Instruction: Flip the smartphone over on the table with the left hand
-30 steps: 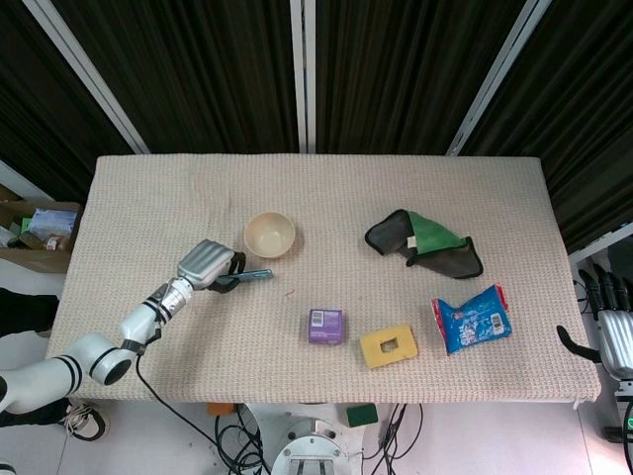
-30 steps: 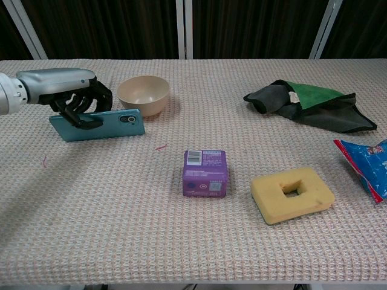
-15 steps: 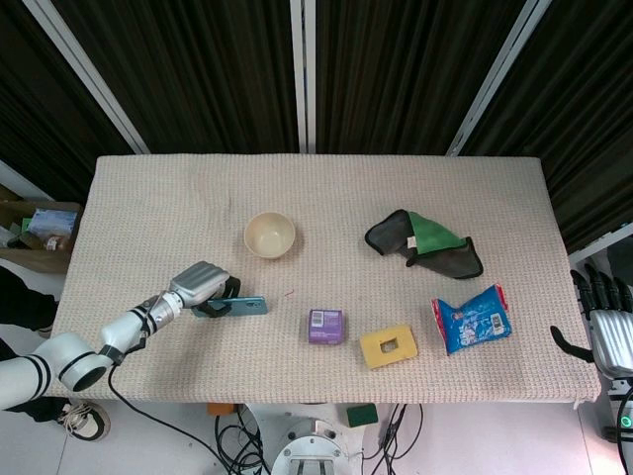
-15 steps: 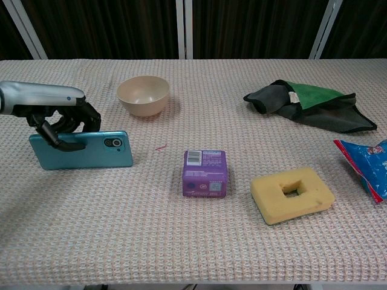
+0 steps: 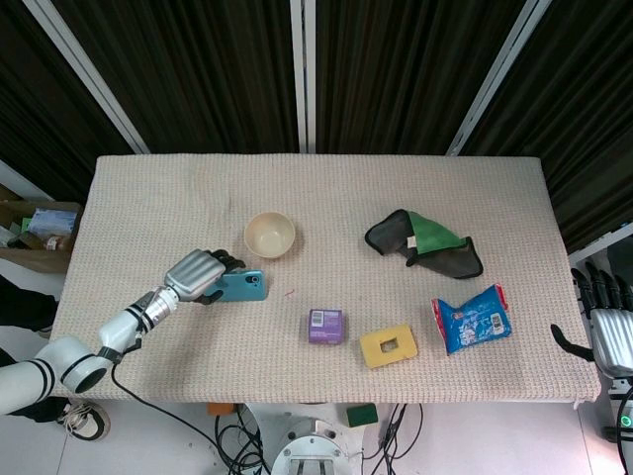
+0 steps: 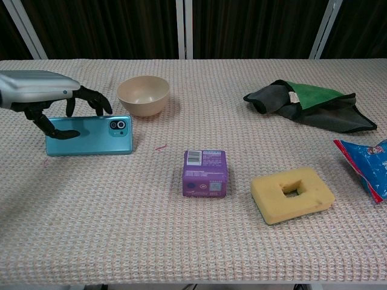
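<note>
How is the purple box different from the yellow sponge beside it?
The purple box is a closed cube with printed labels and a barcode; the yellow sponge is a flat, plain slab with a rectangular hole through its middle. The box stands taller, while the sponge spreads wider. The box sits nearer the smartphone that the left hand touches. Both lie untouched on the table.

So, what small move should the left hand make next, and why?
Probably spread the fingers and lift the left hand straight up. The phone seems to be tilted back on the table, camera side up, with the fingers only loosely around its far end, so the flip looks nearly done.
</note>
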{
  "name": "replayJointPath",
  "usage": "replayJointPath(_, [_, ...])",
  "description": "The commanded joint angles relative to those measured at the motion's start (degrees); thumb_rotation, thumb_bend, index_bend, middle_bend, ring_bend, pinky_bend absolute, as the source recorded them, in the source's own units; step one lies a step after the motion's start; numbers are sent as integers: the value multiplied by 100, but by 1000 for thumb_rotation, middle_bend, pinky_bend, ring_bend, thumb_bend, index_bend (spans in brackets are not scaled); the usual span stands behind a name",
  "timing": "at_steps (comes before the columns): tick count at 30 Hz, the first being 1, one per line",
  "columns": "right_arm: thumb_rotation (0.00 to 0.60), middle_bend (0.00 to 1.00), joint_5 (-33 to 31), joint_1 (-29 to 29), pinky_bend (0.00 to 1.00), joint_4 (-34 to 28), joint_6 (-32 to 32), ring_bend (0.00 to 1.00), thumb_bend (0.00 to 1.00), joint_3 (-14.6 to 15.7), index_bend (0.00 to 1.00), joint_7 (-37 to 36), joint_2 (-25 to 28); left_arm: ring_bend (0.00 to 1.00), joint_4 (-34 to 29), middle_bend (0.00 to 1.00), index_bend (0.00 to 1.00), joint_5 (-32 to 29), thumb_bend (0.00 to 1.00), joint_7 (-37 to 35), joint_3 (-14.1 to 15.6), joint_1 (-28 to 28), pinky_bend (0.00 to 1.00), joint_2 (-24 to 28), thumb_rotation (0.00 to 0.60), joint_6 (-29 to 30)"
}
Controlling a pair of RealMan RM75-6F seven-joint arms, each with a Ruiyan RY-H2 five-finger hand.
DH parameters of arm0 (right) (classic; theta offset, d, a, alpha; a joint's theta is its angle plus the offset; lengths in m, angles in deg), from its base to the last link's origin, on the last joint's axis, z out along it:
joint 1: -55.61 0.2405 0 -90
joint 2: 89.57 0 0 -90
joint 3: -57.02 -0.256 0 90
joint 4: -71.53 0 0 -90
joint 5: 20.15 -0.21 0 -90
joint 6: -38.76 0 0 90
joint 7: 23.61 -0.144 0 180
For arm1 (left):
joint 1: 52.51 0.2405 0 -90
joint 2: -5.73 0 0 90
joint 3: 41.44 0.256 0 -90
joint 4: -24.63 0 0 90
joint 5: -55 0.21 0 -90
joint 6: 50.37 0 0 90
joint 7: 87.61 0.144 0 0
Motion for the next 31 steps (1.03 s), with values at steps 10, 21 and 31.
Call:
replayJointPath(10, [518, 0, 23, -27, 0, 36, -79, 0, 323, -7, 0, -41, -12, 0, 22, 0, 0, -379, 342, 832, -344, 481, 206, -122, 600, 1016])
replayJointPath(21, [521, 0, 223, -140, 0, 432, -428, 0, 318, 5, 0, -287, -155, 0, -761, 0, 0, -413, 63, 1416, -230, 2232, 206, 387, 600, 3707])
replayJointPath(31, [520, 0, 276, -311, 0, 511, -489, 0, 301, 177, 0, -86, -141, 0, -542, 0, 0, -256, 62, 1136, 475, 3583, 205, 523, 600, 4622])
